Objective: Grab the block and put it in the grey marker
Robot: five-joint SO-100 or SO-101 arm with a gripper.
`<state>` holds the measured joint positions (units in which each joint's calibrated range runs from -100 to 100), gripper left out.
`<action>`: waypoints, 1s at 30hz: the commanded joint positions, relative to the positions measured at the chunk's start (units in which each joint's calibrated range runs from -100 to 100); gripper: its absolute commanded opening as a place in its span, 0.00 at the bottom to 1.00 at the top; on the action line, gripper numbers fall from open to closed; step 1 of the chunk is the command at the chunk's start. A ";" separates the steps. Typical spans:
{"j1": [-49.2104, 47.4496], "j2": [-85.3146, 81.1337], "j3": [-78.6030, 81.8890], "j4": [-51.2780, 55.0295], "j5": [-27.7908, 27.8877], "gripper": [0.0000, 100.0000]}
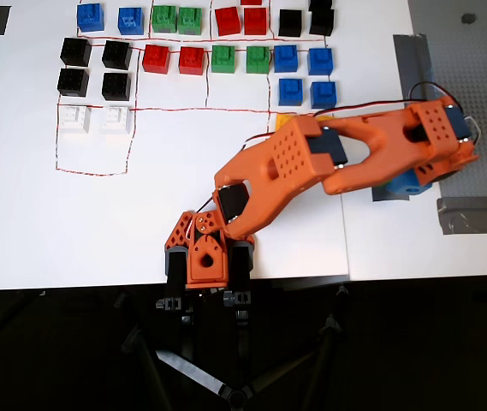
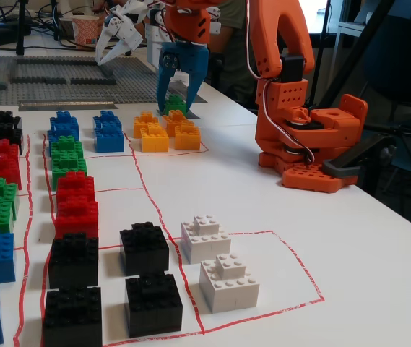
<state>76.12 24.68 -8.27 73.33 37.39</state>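
Observation:
In the fixed view the green block (image 2: 176,105) stands upright on the grey marker (image 2: 191,114) at the far end of the white table. My gripper (image 2: 175,105), with blue fingers (image 2: 163,81), hangs straight down over it. The jaws are spread, one tip on each side of the block and close to it. In the overhead view the orange arm reaches right, and the gripper's blue part (image 1: 408,181) sits over the grey marker (image 1: 385,196). The block is hidden under the arm there.
Rows of blue, green, red, black, white and yellow bricks (image 2: 165,134) fill red-lined boxes left of the arm. A grey studded baseplate (image 2: 61,79) and grey tape strips (image 1: 474,214) lie beyond the marker. A white gripper (image 2: 118,36) hangs at the back.

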 commanded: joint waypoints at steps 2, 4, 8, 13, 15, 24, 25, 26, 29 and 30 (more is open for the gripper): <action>2.25 -1.80 -8.20 -0.09 1.03 0.00; 2.42 -0.33 -9.38 -0.09 1.12 0.00; 2.92 1.74 -11.29 -0.09 1.17 0.05; 4.83 2.52 -10.20 -0.17 2.39 0.17; 6.08 2.00 -9.11 0.89 3.52 0.25; 6.75 -0.25 -10.47 6.44 3.61 0.35; 6.58 -0.59 -11.02 7.41 3.22 0.36; 6.41 -1.02 -11.74 8.80 2.98 0.37; 5.41 -2.49 -13.38 12.56 2.34 0.39; 5.00 -3.01 -13.56 12.96 1.86 0.41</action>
<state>82.04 30.34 -15.11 84.06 40.42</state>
